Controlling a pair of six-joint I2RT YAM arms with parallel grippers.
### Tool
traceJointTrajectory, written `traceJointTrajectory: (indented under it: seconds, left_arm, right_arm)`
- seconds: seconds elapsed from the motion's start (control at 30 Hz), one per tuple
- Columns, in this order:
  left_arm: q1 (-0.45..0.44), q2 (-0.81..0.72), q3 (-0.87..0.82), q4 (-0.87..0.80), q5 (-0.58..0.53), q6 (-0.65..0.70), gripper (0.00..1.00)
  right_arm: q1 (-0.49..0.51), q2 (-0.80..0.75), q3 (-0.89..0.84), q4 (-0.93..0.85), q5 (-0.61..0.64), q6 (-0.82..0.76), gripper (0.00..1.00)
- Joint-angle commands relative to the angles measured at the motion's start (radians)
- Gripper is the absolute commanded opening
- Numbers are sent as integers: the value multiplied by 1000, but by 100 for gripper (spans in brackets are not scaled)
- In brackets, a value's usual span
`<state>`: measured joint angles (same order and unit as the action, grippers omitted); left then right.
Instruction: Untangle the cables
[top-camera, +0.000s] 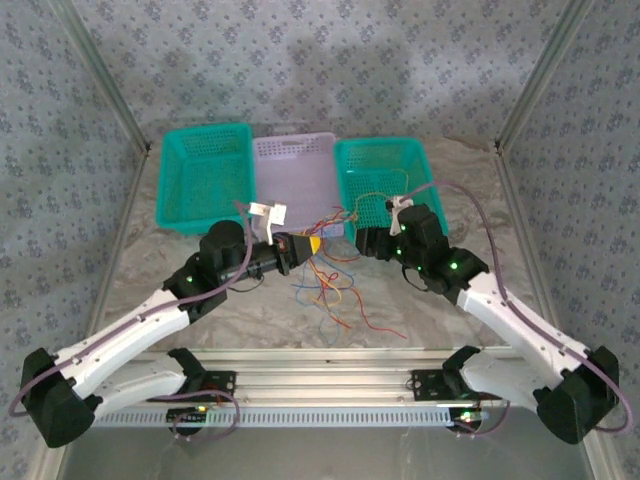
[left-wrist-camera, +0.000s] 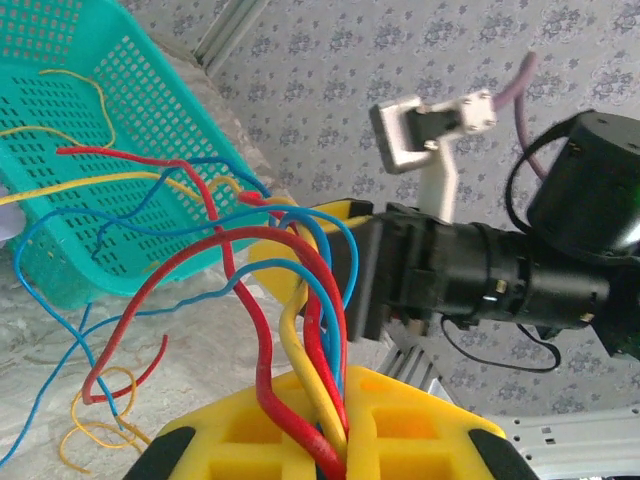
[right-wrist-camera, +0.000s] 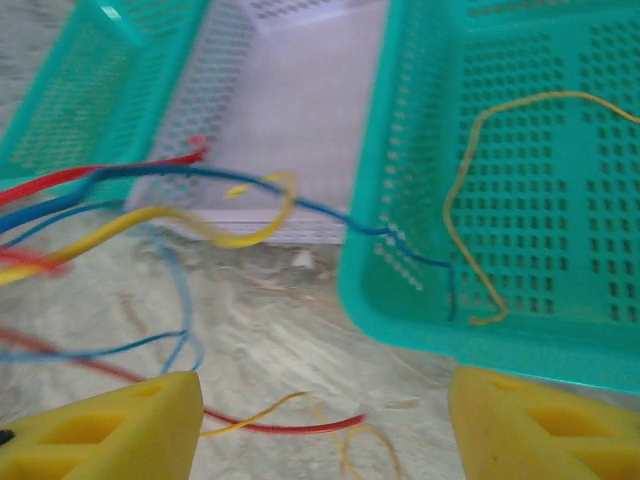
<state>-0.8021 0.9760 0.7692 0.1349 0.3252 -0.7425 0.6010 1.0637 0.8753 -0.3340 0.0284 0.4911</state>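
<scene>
Bare table (top-camera: 420, 320) lies open before the near rim of the right teal basket (right-wrist-camera: 480, 350), where the right gripper (right-wrist-camera: 320, 420) gapes empty, while the left gripper (left-wrist-camera: 335, 440) clamps tangled red, blue and yellow cables (left-wrist-camera: 318, 370) fanning toward it.

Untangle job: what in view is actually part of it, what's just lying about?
Job: cables, bunched in the shut left gripper; right gripper, open; probably the right teal basket, one yellow cable lying in it.
Lying about: left teal basket; lilac basket.
</scene>
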Motion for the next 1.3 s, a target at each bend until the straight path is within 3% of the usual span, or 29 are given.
traceJointTrajectory:
  seconds: [0.0, 0.2, 0.5, 1.07, 1.27]
  left_arm:
    - [0, -8, -16, 88, -1, 4, 0]
    - [-19, 17, -57, 200, 0, -19, 0]
    - [-49, 54, -37, 222, -135, 67, 0]
    - [-49, 274, 96, 418, -232, 144, 0]
    - [-49, 334, 160, 436, -220, 135, 0]
  right_arm:
    - [-24, 55, 16, -49, 99, 88, 70]
    - [-87, 160, -38, 48, 132, 212, 74]
    - [-141, 261, -102, 116, 195, 342, 75]
    - [-180, 478, -78, 142, 152, 363, 75]
    - [-201, 494, -38, 122, 122, 344, 74]
